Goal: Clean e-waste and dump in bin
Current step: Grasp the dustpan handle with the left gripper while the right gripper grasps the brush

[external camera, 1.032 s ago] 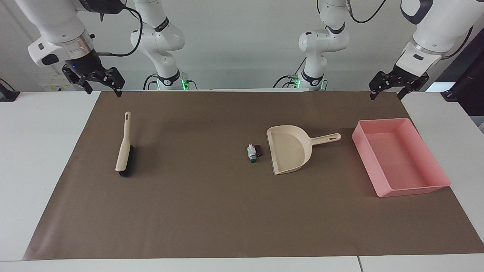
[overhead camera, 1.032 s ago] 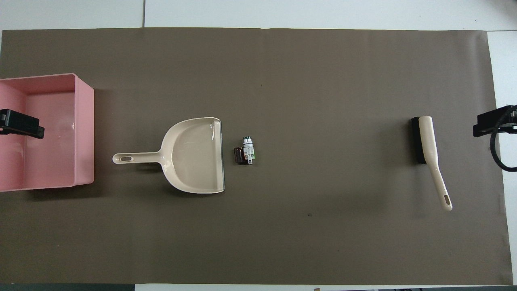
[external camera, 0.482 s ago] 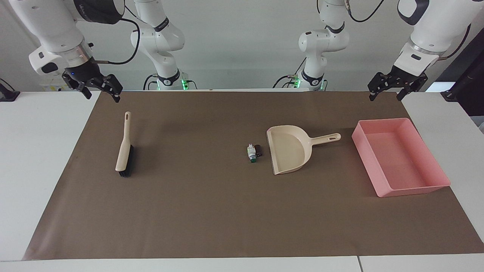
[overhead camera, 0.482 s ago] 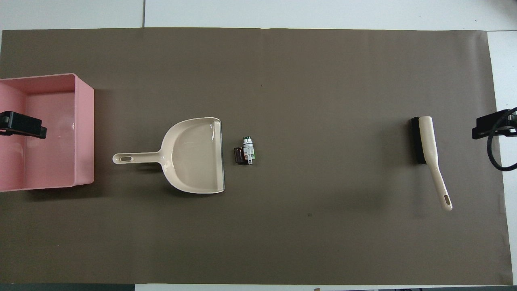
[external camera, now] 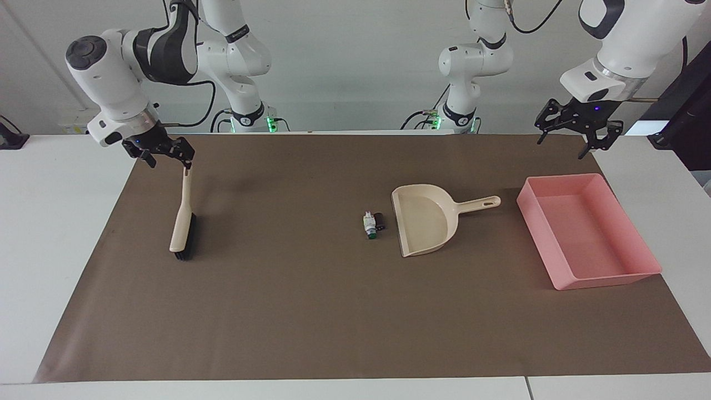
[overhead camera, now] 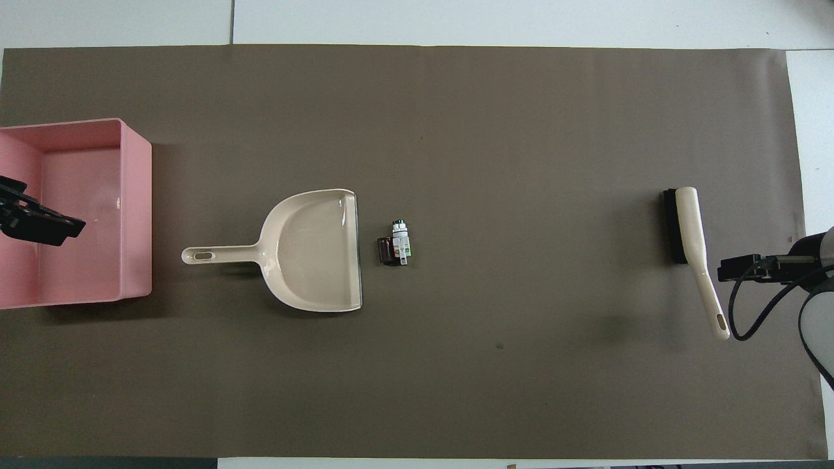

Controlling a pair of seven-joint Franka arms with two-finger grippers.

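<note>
The e-waste lies mid-mat: a white-and-green piece [external camera: 369, 224] [overhead camera: 401, 240] touching a dark cylinder [external camera: 379, 220] [overhead camera: 386, 251], just off the open lip of the beige dustpan [external camera: 425, 219] [overhead camera: 313, 251]. The pink bin [external camera: 589, 230] [overhead camera: 85, 215] sits past the dustpan's handle, at the left arm's end. My right gripper [external camera: 170, 161] [overhead camera: 739, 268] hangs open well above the handle of the beige brush [external camera: 182, 222] [overhead camera: 689, 225], holding nothing. My left gripper [external camera: 566, 145] [overhead camera: 39, 221] hovers open and holds nothing, high over the middle of the bin.
A brown mat [external camera: 289, 311] covers most of the white table [external camera: 50, 233]. The brush lies on it at the right arm's end, its black bristles on the side toward the dustpan. Wide bare mat separates the brush from the e-waste.
My right gripper has come down and inward from beside the mat to well above the brush's handle. My left gripper has turned and shifted slightly over the bin. Nothing on the mat moved.
</note>
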